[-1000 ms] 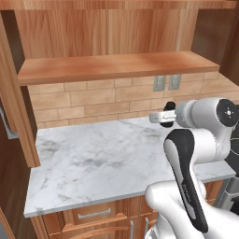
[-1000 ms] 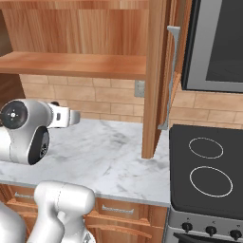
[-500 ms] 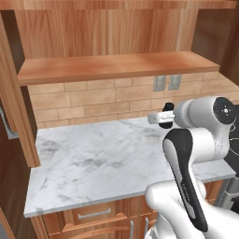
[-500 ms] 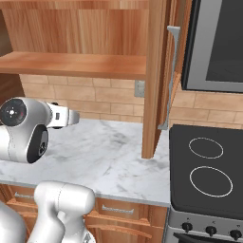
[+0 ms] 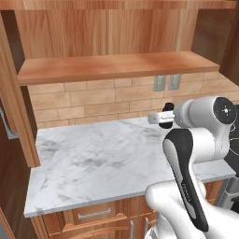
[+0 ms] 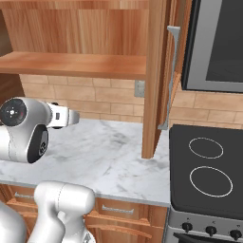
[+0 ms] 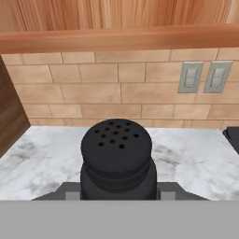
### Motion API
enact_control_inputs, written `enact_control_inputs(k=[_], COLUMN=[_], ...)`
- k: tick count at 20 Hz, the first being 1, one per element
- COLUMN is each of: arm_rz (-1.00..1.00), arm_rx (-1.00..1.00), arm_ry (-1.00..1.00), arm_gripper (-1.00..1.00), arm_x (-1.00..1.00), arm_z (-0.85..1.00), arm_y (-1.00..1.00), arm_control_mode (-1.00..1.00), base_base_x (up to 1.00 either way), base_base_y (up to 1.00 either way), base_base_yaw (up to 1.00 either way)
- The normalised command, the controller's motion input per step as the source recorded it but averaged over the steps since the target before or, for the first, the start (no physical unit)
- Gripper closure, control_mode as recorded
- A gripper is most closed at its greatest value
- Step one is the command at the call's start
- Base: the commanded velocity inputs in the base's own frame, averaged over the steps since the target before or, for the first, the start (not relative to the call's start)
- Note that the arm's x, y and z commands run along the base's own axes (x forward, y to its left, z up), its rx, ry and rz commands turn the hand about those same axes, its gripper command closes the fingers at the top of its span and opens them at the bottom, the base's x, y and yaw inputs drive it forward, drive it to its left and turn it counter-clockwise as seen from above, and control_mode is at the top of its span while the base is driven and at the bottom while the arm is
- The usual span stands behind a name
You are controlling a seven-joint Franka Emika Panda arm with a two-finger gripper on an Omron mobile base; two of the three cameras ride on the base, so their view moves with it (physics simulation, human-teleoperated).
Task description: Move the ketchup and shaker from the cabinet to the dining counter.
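Wood, cabinet [image 5: 116, 65]: doors open, shelf bare; at 12 o'clock above my hand.
Marble, counter [image 5: 102, 158]: smaller top backed by brick tile, beneath me; not the dining counter.
Right door [image 6: 154, 80]: edge at 3 o'clock; a wide swing away could strike it.
Gripper [image 5: 164, 119]: my fingers closed around the shaker.
Shaker [image 7: 116, 158]: black, perforated top toward the camera; held around its middle, so a jolt could tip it loose.

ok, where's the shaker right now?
The shaker sits in the gripper, held above the marble counter below the cabinet shelf.
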Motion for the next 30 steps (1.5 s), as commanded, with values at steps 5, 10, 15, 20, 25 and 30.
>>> enact_control_inputs(k=[5,10,15,20,25,30], arm_rz=[0.00,0.00,0.00,0.00,0.00,0.00], arm_rx=[0.00,0.00,0.00,0.00,0.00,0.00], arm_ry=[0.00,0.00,0.00,0.00,0.00,0.00], arm_gripper=[1.00,1.00,1.00,1.00,1.00,1.00], arm_x=[0.00,0.00,0.00,0.00,0.00,0.00], arm_z=[0.00,0.00,0.00,0.00,0.00,0.00], arm_y=[0.00,0.00,0.00,0.00,0.00,0.00], arm_control_mode=[1.00,1.00,1.00,1.00,1.00,1.00], base_base_x=[-0.35,-0.66,-0.76,-0.56,-0.29,-0.41], base_base_y=[0.00,0.00,0.02,0.07,0.30,0.40], base_base_yaw=[0.00,-0.01,0.00,-0.24,-0.62,-0.49])
